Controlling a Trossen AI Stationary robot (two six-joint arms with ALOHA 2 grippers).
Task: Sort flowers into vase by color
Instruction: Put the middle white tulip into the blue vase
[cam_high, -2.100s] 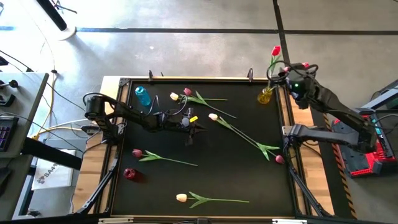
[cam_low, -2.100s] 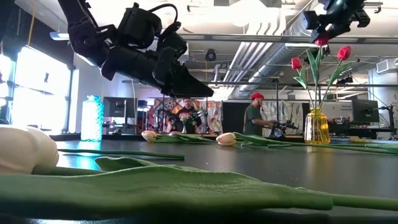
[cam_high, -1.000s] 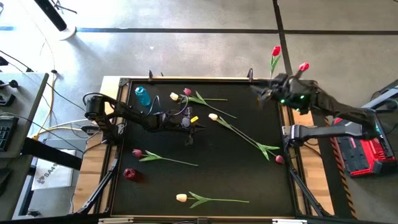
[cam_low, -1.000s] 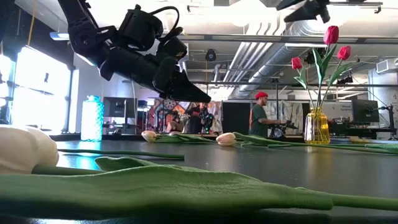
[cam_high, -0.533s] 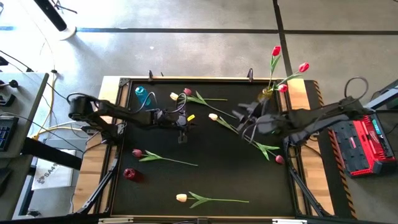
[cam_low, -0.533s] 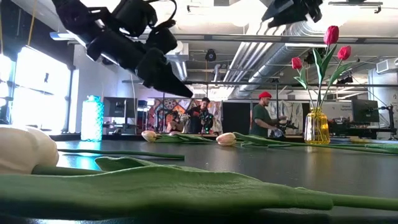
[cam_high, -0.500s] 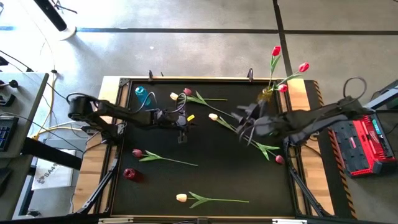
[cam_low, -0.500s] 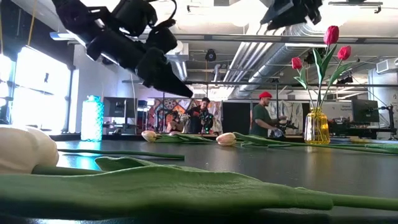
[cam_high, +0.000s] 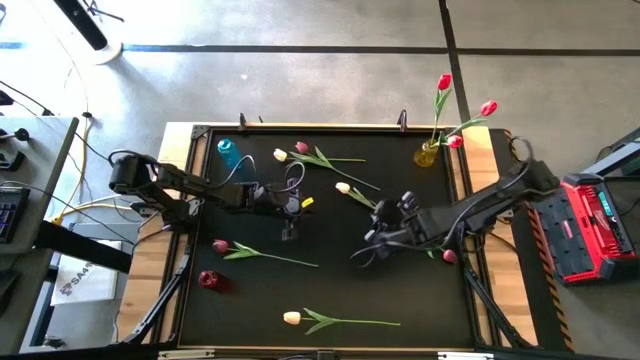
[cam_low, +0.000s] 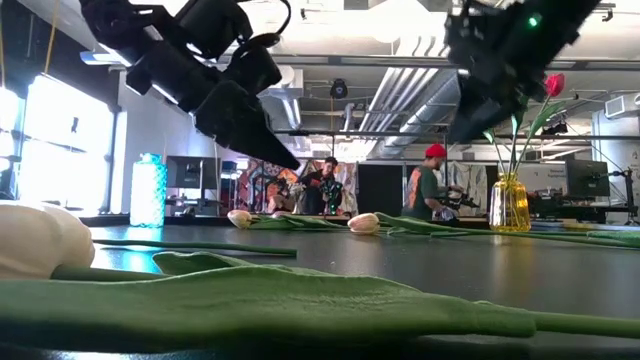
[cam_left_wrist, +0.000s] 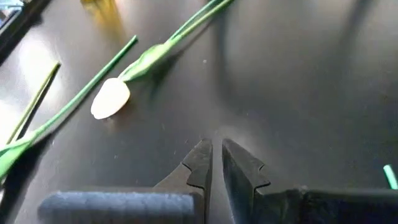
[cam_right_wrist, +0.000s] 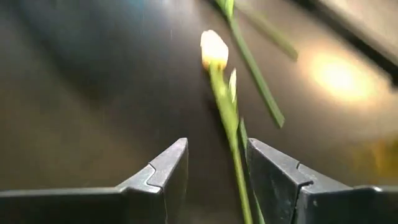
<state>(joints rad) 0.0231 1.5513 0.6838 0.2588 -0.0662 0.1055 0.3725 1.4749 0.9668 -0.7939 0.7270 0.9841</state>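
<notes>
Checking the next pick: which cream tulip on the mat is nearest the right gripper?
The cream tulip at mid-mat, just ahead of the right gripper. The other two lie by the far and near edges.

On the table (cam_high: 330, 290), the vase (cam_high: 427, 155) stands at the far right corner with three flowers (cam_high: 443, 85) in it; a bottle (cam_high: 229, 154) stands at the far left. Loose tulips (cam_high: 250, 252) lie scattered between. The left hand (cam_high: 289, 233) hangs over the middle, the right hand (cam_high: 362, 252) right of it.

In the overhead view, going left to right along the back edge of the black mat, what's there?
Blue textured bottle → cream tulip head → dark pink tulip head → yellow glass vase of red tulips.
</notes>
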